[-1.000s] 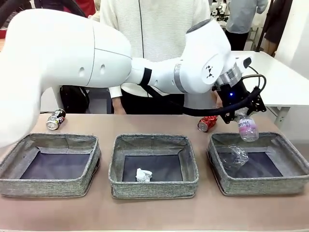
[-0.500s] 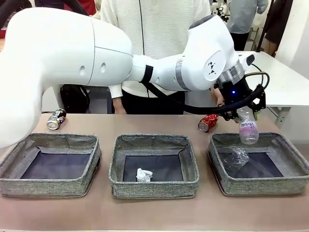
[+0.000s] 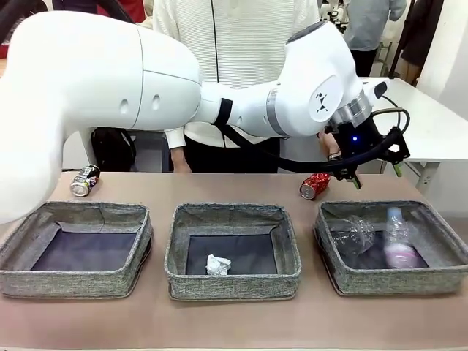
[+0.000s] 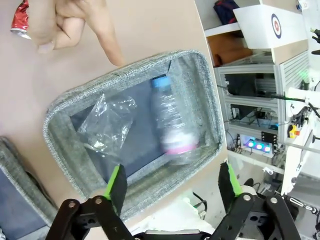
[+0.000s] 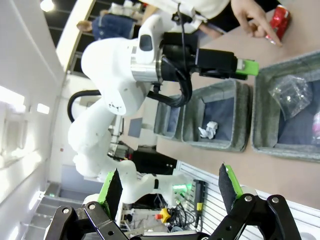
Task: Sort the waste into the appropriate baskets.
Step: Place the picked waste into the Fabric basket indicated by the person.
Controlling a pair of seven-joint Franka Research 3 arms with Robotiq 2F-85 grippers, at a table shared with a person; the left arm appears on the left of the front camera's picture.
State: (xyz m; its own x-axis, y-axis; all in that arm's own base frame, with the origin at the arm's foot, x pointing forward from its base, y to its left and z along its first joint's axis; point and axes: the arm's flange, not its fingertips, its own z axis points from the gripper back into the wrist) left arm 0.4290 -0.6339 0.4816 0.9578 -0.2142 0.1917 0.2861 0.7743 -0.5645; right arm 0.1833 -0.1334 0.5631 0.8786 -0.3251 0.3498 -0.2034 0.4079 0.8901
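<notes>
A: How is the left gripper (image 3: pixel 376 175)?
B: Spread wide and empty, above the right basket (image 3: pixel 409 281).
A: The bottle (image 3: pixel 399 247)?
B: In that basket beside the cup (image 3: pixel 352 234) (image blurred). The right gripper (image 5: pixel 167 182) is likewise wide, empty.
</notes>
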